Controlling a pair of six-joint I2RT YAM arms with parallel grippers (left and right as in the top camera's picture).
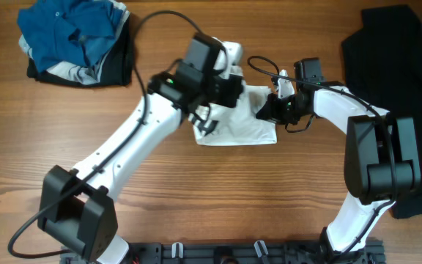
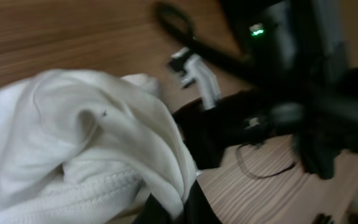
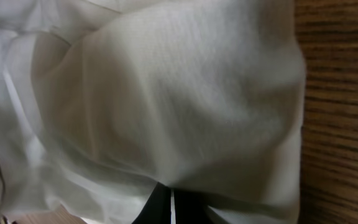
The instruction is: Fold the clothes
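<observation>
Left gripper [image 1: 239, 94], right gripper [image 1: 264, 110] (close together)

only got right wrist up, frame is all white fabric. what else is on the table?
Observer: Overhead shows a pile of blue and grey clothes at the table's far-left corner.
Operator: anything on the right?
Observer: A black garment lies along the right edge, partly under the right arm.
Operator: and the other arm?
Observer: The left gripper is over the white garment's left side, opposite the right gripper at its right edge.

White links [image 1: 127, 143] join black joints [image 1: 383, 158], with looping black cables [image 1: 163, 13] and green lights [image 2: 257, 28].
</observation>
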